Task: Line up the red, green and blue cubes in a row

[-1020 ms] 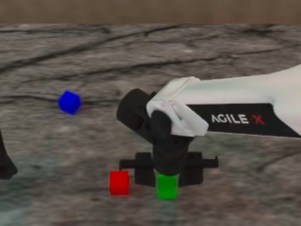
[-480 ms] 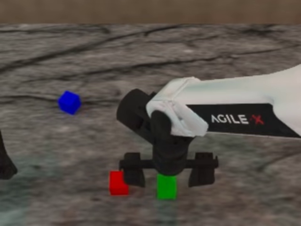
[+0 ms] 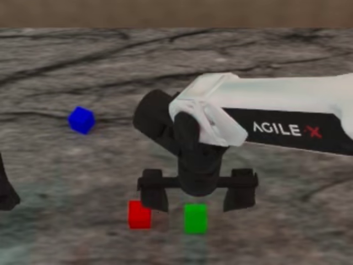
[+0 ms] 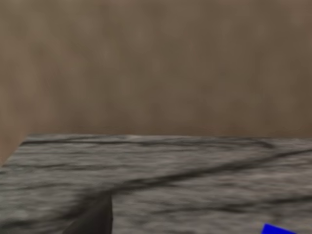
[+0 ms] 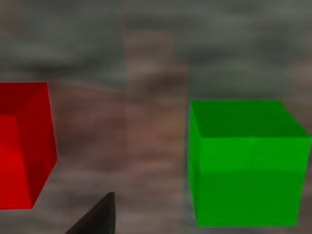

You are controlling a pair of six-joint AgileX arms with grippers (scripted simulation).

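The green cube [image 3: 195,218] rests on the table near the front edge, with the red cube [image 3: 139,214] a short gap to its left. My right gripper [image 3: 196,202] hovers just behind and above the green cube, open, its fingers [image 3: 153,194] spread wide and holding nothing. In the right wrist view the red cube [image 5: 22,146] and the green cube [image 5: 246,163] stand side by side, apart. The blue cube [image 3: 81,120] sits alone farther back on the left, and one corner of the blue cube [image 4: 278,229] shows in the left wrist view. My left arm [image 3: 5,190] is parked at the left edge.
The grey marbled table [image 3: 265,55] ends at a brown wall behind. My right arm's white forearm [image 3: 287,110] reaches in from the right across the middle of the table.
My right gripper was shut on the green cube; it opened, let the cube go on the table beside the red one, and has risen slightly. The cubes have not moved since.
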